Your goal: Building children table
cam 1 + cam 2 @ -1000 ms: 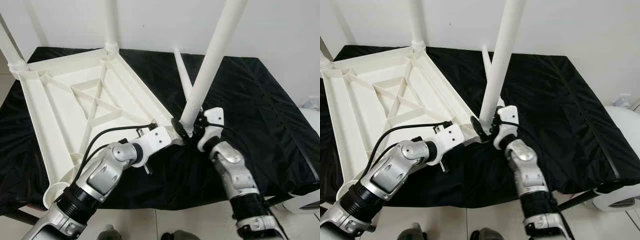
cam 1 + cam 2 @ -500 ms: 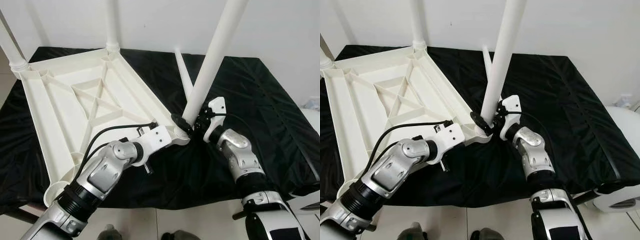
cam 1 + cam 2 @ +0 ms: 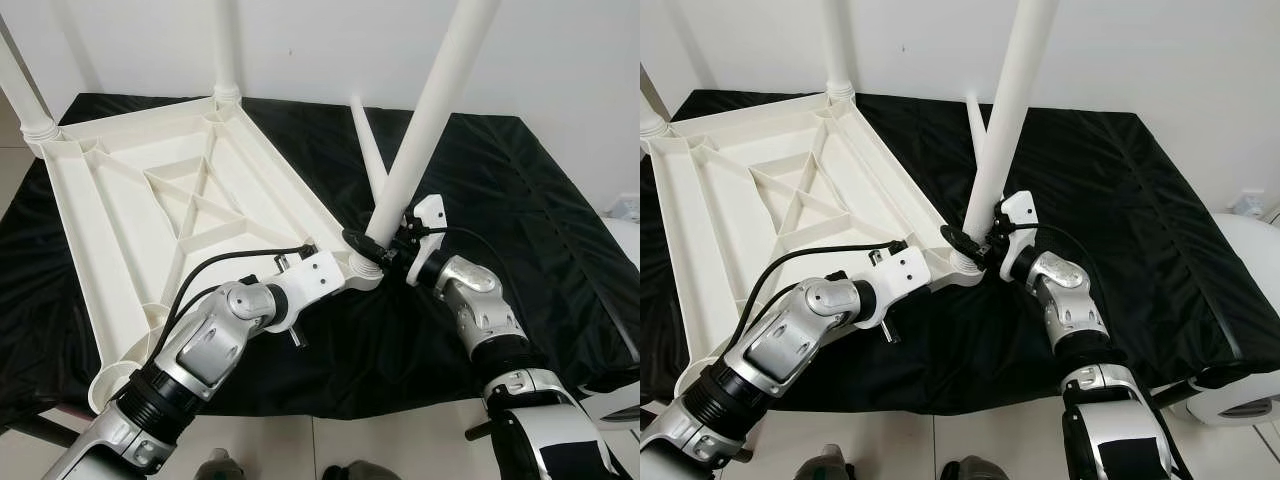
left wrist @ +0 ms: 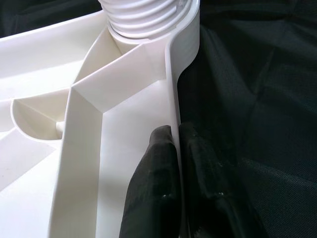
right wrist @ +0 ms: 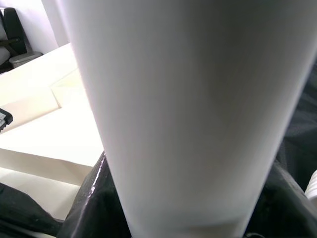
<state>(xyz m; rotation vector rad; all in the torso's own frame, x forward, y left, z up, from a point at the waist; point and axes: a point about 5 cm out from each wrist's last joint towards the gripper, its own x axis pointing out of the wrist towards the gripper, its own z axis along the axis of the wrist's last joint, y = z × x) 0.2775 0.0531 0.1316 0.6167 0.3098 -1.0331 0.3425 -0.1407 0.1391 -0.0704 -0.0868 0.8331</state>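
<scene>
Black cloth (image 3: 520,220) covers the work surface, with a white wall behind and pale floor tiles below. On it lies the white tabletop (image 3: 130,210), underside up, ribs showing, its long axis running from the near left away toward the wall. Two legs stand upright in its far corners, and a fourth leg (image 3: 366,150) lies loose on the cloth. The left gripper (image 4: 173,163) is clamped on the tabletop's rim beside the near corner socket. The right gripper (image 3: 985,247) is clamped around the base of a third leg (image 3: 425,110), which stands at that socket, tilted rightward.
</scene>
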